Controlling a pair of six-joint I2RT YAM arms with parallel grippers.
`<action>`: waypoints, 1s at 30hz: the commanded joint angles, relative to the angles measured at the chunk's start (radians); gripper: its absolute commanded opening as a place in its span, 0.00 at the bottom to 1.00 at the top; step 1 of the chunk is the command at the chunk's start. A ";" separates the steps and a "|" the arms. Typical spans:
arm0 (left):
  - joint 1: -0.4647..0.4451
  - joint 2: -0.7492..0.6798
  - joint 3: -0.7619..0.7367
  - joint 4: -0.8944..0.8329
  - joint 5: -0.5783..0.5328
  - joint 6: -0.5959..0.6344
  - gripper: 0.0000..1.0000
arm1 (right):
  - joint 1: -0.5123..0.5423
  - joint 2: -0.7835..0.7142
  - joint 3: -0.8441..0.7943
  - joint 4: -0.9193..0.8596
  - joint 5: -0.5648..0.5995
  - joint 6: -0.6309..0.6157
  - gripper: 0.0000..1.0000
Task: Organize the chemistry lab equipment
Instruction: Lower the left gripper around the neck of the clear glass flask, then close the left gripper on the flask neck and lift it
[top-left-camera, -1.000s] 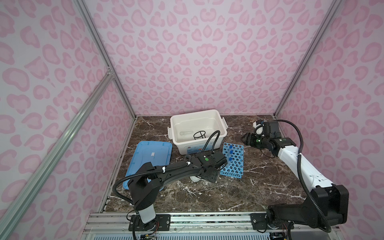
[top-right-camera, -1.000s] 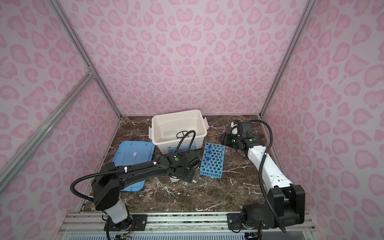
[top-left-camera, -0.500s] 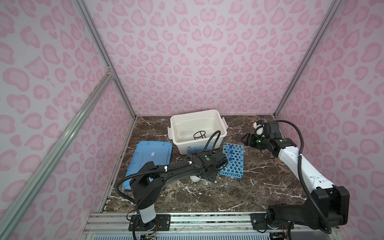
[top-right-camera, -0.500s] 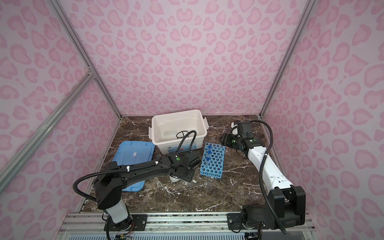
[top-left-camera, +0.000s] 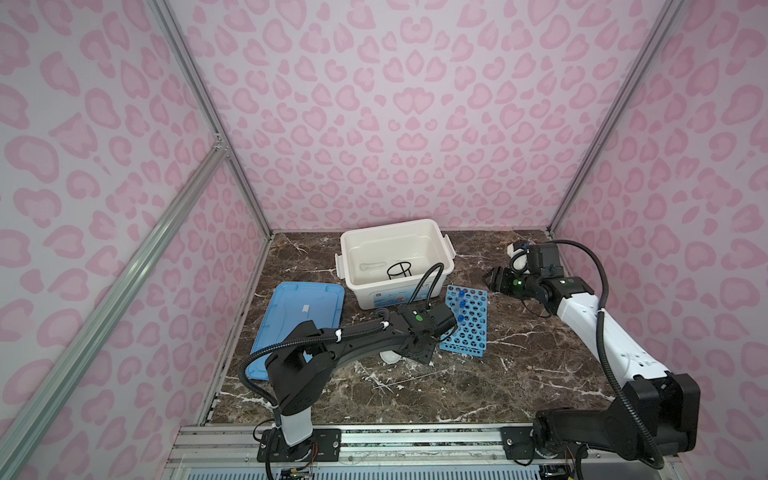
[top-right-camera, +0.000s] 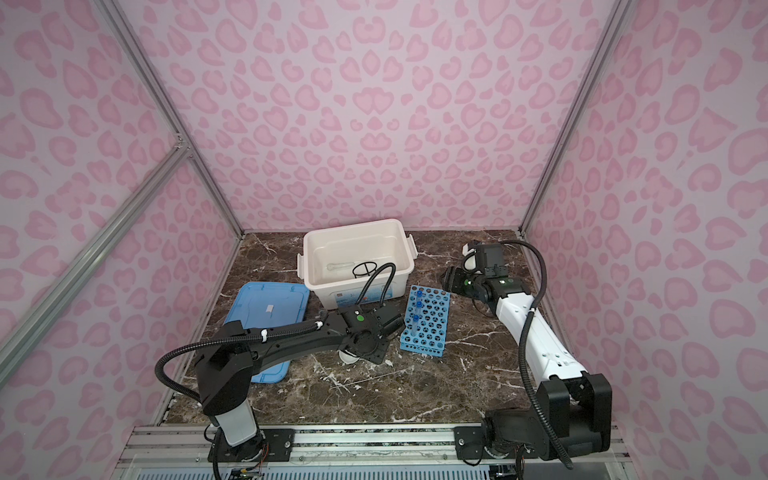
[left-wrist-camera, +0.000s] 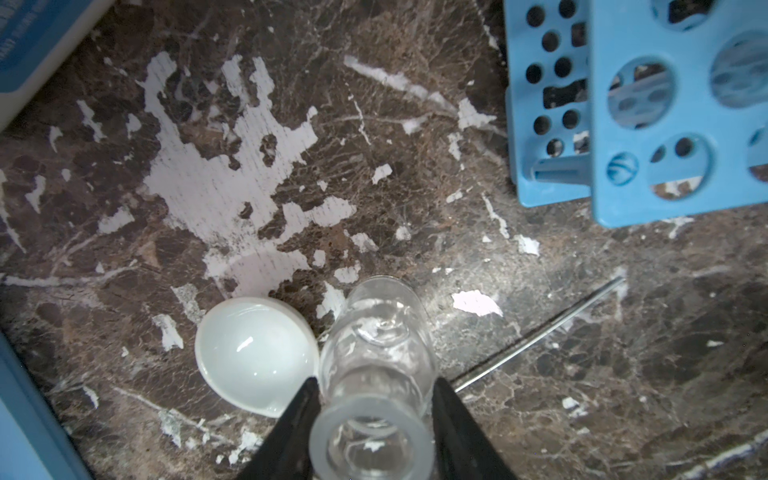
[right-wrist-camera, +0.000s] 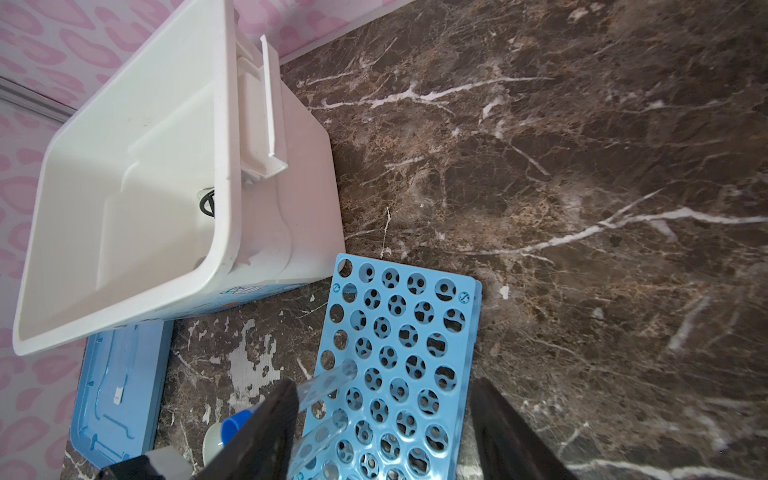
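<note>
In the left wrist view my left gripper (left-wrist-camera: 374, 386) is shut on the clear small beaker (left-wrist-camera: 380, 345), one black finger against each side of the glass. The beaker rests on the marble, touching the white shallow dish (left-wrist-camera: 255, 353). My right gripper (right-wrist-camera: 384, 384) hangs open above the blue perforated rack (right-wrist-camera: 399, 353) with nothing between its fingers. Three clear blue-capped tubes (top-left-camera: 460, 305) lie on the rack (top-left-camera: 467, 328). Both top views show the black wire ring stand (top-left-camera: 399, 271) and the white pestle (top-left-camera: 372, 266) inside the white box (top-left-camera: 395, 226).
The flat blue lid (top-left-camera: 299, 316) lies left of the box. A thin metal rod (left-wrist-camera: 536, 336) lies on the marble beside the beaker. The left arm stretches low between lid and rack. Pink walls close three sides.
The left gripper's jaws have closed in onto the beaker. Both arms have stayed almost where they were, and the right gripper is unchanged.
</note>
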 joint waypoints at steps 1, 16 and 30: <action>-0.001 0.005 0.034 -0.009 -0.019 -0.002 0.46 | -0.001 -0.004 -0.007 -0.007 0.008 -0.010 0.68; -0.001 0.009 0.028 -0.019 -0.015 0.003 0.42 | -0.005 -0.003 -0.015 0.001 0.005 -0.007 0.68; -0.001 0.016 0.030 -0.018 -0.008 0.010 0.44 | -0.011 -0.003 -0.023 0.004 0.003 -0.006 0.68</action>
